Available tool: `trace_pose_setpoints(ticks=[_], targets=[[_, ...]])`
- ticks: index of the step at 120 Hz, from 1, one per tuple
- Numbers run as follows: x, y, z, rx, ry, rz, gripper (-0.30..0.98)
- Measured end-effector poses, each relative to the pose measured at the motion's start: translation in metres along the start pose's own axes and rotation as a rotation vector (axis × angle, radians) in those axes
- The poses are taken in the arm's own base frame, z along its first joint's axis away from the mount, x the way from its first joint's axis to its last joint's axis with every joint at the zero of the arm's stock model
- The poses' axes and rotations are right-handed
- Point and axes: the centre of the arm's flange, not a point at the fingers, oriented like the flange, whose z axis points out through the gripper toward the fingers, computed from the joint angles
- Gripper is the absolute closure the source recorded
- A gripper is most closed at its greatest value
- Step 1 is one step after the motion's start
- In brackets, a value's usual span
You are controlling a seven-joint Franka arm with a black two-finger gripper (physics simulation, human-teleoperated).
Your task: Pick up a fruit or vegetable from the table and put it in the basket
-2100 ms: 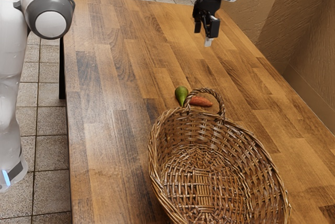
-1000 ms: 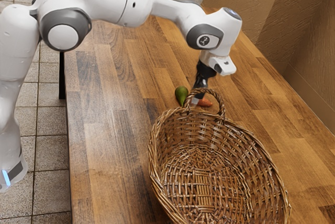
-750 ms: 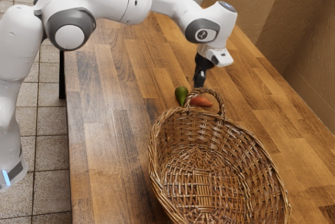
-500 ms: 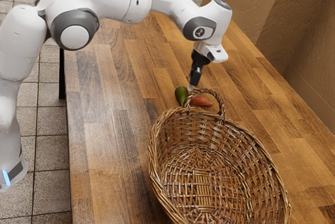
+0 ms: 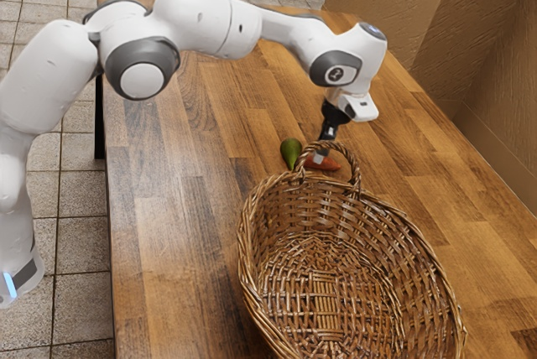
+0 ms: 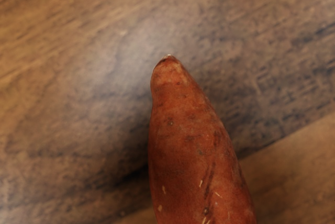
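Observation:
My gripper is low over the table, its tip at the orange-red sweet potato, just behind the basket's handle. Whether it is open or shut cannot be made out. The sweet potato lies close under my hand in the wrist view, one tapered end in sight. A green pear-like fruit rests beside it, toward the exterior view's left. The wicker basket stands in front of both; its floor shows no food.
The basket's arched handle rises close to my gripper and partly crosses the sweet potato. The wooden table extends around them, with a brown wall along the exterior view's right.
From above the gap between fruit and sweet potato, my gripper has come down and shifted slightly toward the exterior view's right, onto the sweet potato. Fruit, sweet potato and basket have not visibly moved.

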Motion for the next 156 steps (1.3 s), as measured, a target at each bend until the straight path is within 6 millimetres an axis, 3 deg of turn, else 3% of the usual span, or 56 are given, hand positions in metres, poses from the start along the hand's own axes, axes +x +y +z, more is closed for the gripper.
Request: trace_pose_setpoints(ticks=[54, 82, 96, 112, 124, 141, 156], targets=[[0.012, -0.001, 0.022, -0.018, -0.003, 0.027, 0.16], [0.018, -0.001, 0.021, -0.015, 0.014, 0.039, 0.48], [0.018, -0.002, 0.009, -0.001, 0.031, 0.040, 0.51], [0.015, 0.000, -0.011, 0.014, 0.056, 0.043, 0.52], [0.009, 0.002, -0.039, 0.035, 0.087, 0.044, 0.53], [-0.005, 0.016, -0.108, 0.080, 0.166, 0.054, 0.53], [-0.017, 0.047, -0.170, 0.115, 0.231, 0.088, 0.53]])
